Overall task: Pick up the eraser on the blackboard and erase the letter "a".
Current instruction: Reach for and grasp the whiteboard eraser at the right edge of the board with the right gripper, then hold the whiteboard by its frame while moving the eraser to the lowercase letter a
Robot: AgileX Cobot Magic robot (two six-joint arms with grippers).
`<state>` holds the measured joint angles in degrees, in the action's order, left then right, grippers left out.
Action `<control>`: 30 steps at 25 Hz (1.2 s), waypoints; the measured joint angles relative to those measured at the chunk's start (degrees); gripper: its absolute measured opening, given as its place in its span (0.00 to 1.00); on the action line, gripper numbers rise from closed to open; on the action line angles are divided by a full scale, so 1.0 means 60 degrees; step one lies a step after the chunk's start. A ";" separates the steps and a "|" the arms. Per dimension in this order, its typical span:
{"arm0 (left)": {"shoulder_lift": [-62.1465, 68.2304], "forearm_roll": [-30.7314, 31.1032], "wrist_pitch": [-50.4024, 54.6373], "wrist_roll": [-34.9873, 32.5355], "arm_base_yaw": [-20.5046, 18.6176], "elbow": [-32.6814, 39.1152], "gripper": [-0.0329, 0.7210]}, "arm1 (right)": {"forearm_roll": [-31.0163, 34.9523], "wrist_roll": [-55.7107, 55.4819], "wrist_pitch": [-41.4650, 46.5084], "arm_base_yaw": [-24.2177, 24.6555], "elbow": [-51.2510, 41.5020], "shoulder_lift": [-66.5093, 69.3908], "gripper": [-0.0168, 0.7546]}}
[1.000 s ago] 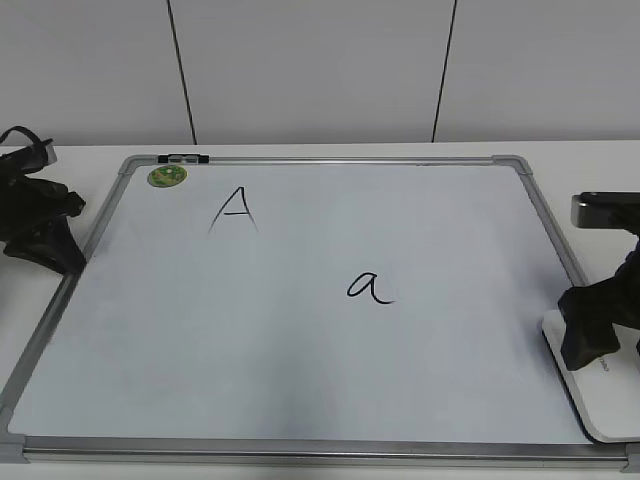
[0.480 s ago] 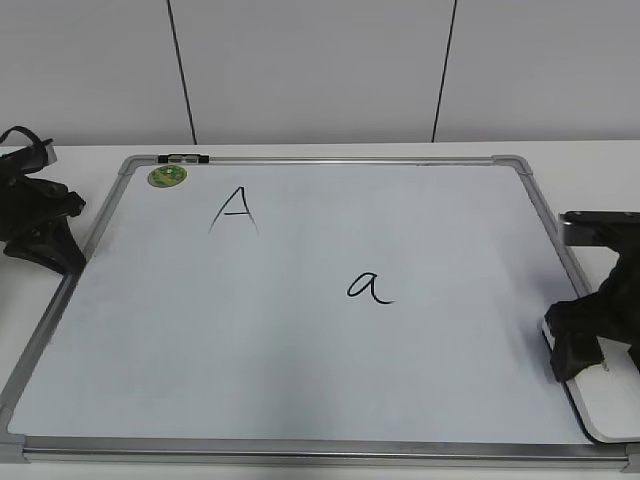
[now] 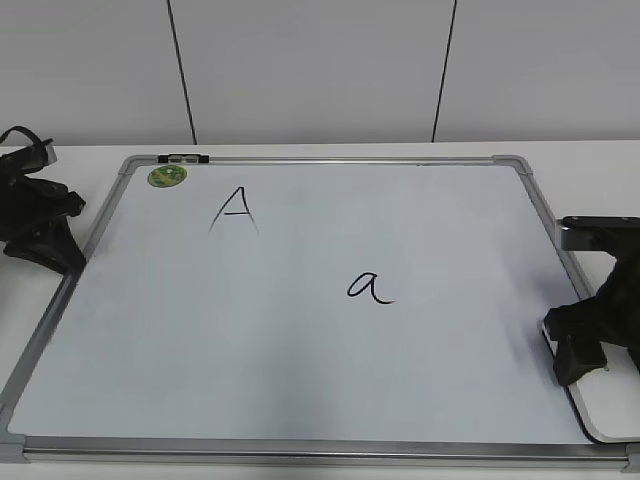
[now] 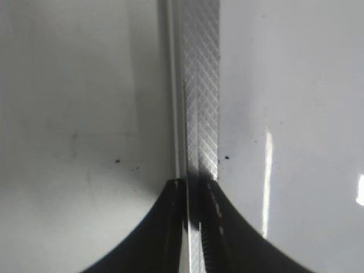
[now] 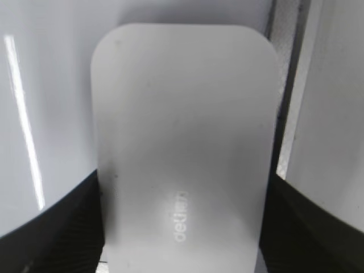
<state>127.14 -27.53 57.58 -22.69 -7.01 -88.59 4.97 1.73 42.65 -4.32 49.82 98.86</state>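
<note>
The blackboard (image 3: 300, 360) is a white board in a silver frame lying flat on the table. The letter "a" (image 3: 369, 287) is written in black right of its middle. The eraser (image 3: 612, 415), a flat white rounded block, lies at the board's right edge near the front corner. In the right wrist view the eraser (image 5: 182, 131) fills the middle. My right gripper (image 3: 598, 365) (image 5: 182, 227) is down over it, with a finger pressed against each long side. My left gripper (image 3: 45, 250) (image 4: 193, 190) is closed on the board's left frame rail (image 4: 199, 85).
A capital "A" (image 3: 235, 208) is written at the board's upper left. A round green magnet (image 3: 167, 176) sits near the top left corner, next to a black clip (image 3: 184, 158) on the frame. A white wall stands behind the table.
My right gripper has come down and slightly left onto the eraser, then held still. The left arm, the board and the letters are unchanged.
</note>
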 joint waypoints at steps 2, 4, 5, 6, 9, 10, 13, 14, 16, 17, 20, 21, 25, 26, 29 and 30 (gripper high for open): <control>0.0000 0.0000 0.0000 0.0000 0.0000 0.0000 0.12 | 0.0000 0.0000 0.0000 0.0000 0.0000 0.0000 0.73; 0.0000 0.0000 0.0000 0.0000 0.0000 0.0000 0.12 | 0.0000 0.0000 0.0000 0.0000 0.0000 0.0000 0.72; 0.0000 0.0000 0.0000 0.0000 0.0000 0.0000 0.12 | 0.0000 0.0000 0.0000 0.0000 0.0000 0.0000 0.72; 0.0000 0.0000 0.0000 0.0000 0.0000 0.0000 0.12 | 0.0000 0.0000 0.0000 0.0000 0.0000 0.0000 0.72; 0.0000 0.0000 0.0000 0.0000 0.0000 0.0000 0.12 | 0.0000 0.0000 0.0000 0.0000 0.0000 0.0000 0.72; 0.0000 0.0000 0.0000 0.0000 0.0000 0.0000 0.12 | 0.0000 0.0000 0.0000 0.0000 0.0000 0.0000 0.72; 0.0000 0.0000 0.0000 0.0000 0.0000 0.0000 0.12 | -0.0008 0.0000 0.0018 0.0000 0.0000 0.0000 0.72; 0.0000 0.0000 0.0000 0.0000 0.0000 0.0000 0.12 | -0.0008 0.0000 0.0032 0.0000 0.0000 0.0000 0.72; 0.0000 0.0000 0.0000 0.0000 0.0000 0.0000 0.12 | -0.0008 0.0000 0.0072 0.0000 0.0000 -0.0091 0.72; 0.0000 0.0000 0.0000 0.0000 0.0000 0.0000 0.12 | -0.0008 0.0000 0.0111 0.0000 0.0000 -0.0185 0.72; 0.0000 0.0000 0.0000 0.0000 0.0000 0.0000 0.12 | -0.0008 0.0000 0.0456 0.0000 0.0086 -0.0640 0.71; 0.0000 0.0000 0.0000 0.0000 0.0000 0.0000 0.12 | -0.0008 0.0000 0.0632 0.0000 0.0173 -0.0789 0.71; 0.0000 0.0000 0.0000 0.0000 0.0000 0.0000 0.12 | -0.0008 0.0045 0.1313 -0.0006 0.0774 -0.1101 0.71; 0.0000 0.0000 0.0000 0.0000 0.0000 0.0000 0.12 | 0.0012 0.0070 0.1505 -0.0006 0.0927 -0.1097 0.71; 0.0000 0.0000 0.0000 0.0000 0.0000 0.0000 0.12 | 0.0035 0.0163 0.2076 -0.0235 0.1744 -0.1097 0.71; 0.0000 0.0000 0.0000 0.0000 0.0000 0.0000 0.12 | 0.0035 0.0178 0.2160 -0.0358 0.1969 -0.1097 0.71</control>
<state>127.14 -27.53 57.58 -22.69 -7.01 -88.59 5.18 2.80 55.62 -6.47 61.64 92.28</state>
